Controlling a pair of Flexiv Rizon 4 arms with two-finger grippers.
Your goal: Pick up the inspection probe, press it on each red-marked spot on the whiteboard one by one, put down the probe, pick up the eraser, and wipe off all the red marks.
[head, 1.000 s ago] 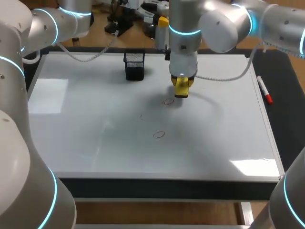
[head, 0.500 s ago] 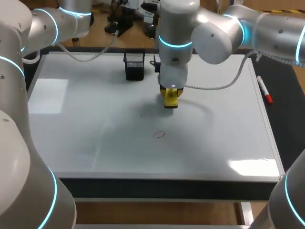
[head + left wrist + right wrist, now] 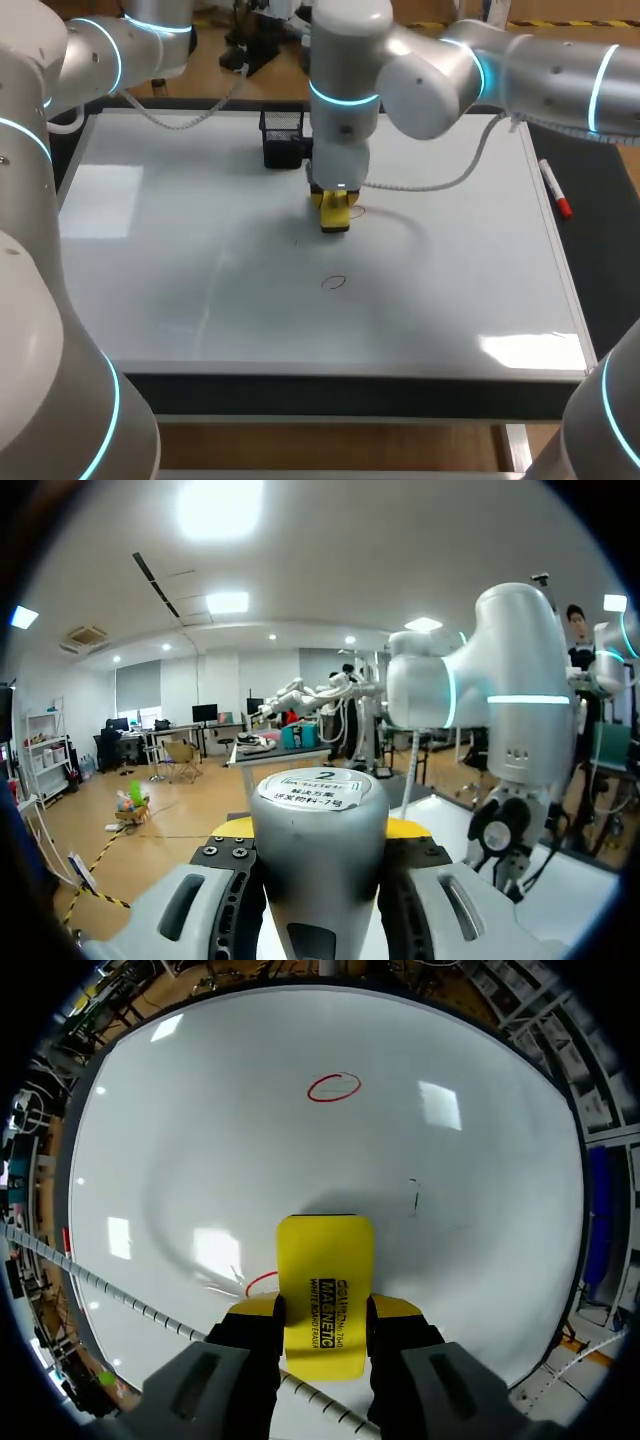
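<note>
From above: right gripper (image 3: 335, 213) clenched on yellow eraser (image 3: 337, 222), low at whiteboard (image 3: 150, 260), contact unclear, just beside a partly hidden red mark (image 3: 357, 211); whole red oval (image 3: 334, 283) nearer the front edge; black mesh holder (image 3: 283, 138) close behind. Left wrist: left gripper (image 3: 320, 832) grasping grey probe (image 3: 320, 805), right arm (image 3: 500, 695) ahead. Right wrist: eraser pinched between both yellow tips, red mark at its side, red oval well ahead.

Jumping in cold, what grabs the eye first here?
The yellow eraser in my right gripper, down on the whiteboard near its middle, beside a partly hidden red mark. A whole red circle lies nearer the front edge; my left gripper holds a gray cylinder.
</note>
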